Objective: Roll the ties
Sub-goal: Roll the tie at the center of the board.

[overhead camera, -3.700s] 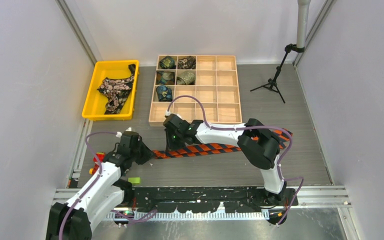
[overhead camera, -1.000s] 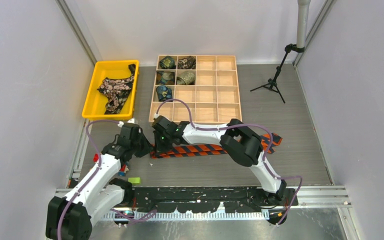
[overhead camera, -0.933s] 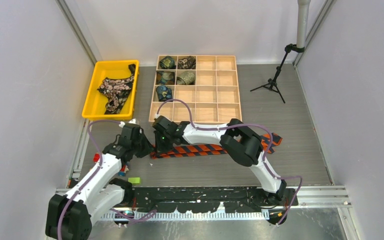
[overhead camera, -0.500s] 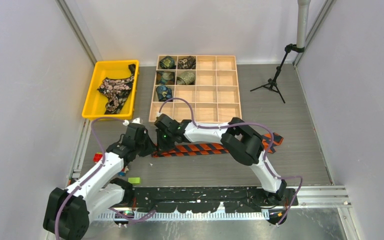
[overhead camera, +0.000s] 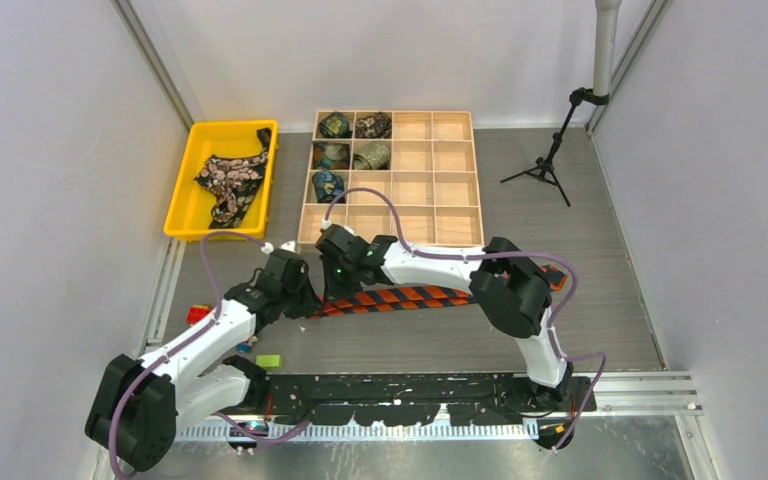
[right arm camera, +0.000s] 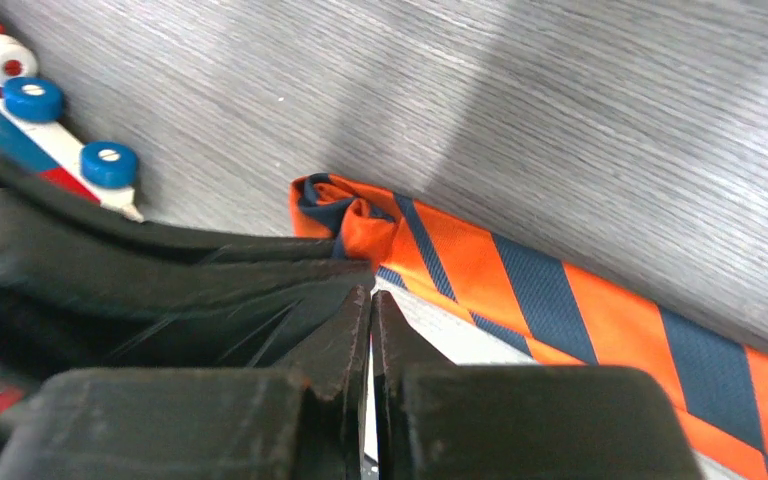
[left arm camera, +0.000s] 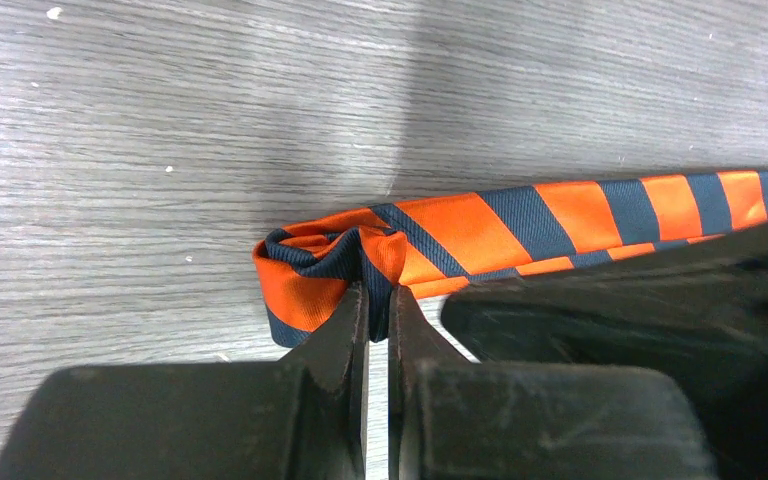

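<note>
Grey wood-grain table [left arm camera: 160, 150], orange-and-navy striped tie [left arm camera: 480, 225], end curled into small roll.

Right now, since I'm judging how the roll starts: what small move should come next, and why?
Probably roll the left hand a turn toward the flat length. It is shut on the end of the tie, where there is only a small curl; the rest lies flat. The right hand is shut close by, so it might steady the curl.

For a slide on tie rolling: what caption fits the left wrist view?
Left gripper, fingers shut, pinches the curled end of the orange-striped tie on the grey table.
</note>
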`<action>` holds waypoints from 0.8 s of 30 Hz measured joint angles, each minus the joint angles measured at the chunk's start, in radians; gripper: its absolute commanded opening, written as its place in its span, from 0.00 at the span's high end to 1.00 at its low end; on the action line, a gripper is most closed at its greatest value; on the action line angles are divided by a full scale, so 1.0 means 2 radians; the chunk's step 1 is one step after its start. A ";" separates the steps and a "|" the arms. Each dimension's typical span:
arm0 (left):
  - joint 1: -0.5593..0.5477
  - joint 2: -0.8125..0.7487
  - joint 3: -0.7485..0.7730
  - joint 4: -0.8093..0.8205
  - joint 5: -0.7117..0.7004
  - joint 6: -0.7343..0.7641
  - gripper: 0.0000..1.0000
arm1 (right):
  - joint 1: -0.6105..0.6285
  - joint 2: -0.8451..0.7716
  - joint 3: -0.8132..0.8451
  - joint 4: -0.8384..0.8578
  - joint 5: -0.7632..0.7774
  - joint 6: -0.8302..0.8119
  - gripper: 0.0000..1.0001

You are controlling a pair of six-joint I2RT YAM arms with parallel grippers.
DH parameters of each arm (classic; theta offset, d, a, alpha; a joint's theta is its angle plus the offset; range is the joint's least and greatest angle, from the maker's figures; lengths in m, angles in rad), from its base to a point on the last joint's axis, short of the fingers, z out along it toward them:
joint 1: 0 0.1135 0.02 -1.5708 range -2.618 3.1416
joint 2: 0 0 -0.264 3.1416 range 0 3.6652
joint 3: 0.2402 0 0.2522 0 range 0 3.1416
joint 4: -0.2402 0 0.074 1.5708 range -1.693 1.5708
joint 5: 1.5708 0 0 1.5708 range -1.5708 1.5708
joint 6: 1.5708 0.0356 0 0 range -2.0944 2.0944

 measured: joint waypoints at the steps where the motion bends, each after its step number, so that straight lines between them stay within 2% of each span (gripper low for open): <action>1: -0.003 0.002 0.000 0.000 0.000 0.002 1.00 | 0.000 -0.010 -0.003 -0.002 0.005 -0.002 0.92; 3: -0.008 0.005 0.000 0.001 0.001 0.005 0.96 | -0.002 -0.027 -0.010 -0.002 0.012 -0.005 0.92; 7: -0.014 0.020 0.006 0.004 0.001 0.010 0.81 | -0.008 -0.058 -0.035 -0.001 0.018 -0.010 0.92; 12: -0.021 0.028 0.009 0.011 0.006 0.016 0.71 | -0.016 -0.065 -0.060 -0.001 0.017 -0.012 0.90; 21: -0.024 0.029 0.012 0.014 0.016 0.016 0.68 | -0.017 -0.065 -0.066 0.006 0.010 -0.012 0.86; 23: -0.024 0.029 0.012 0.014 0.017 0.015 0.70 | -0.017 -0.065 -0.066 0.007 0.008 -0.012 0.79; 24: -0.024 0.029 0.012 0.014 0.017 0.014 0.71 | -0.017 -0.065 -0.066 0.007 0.008 -0.011 0.72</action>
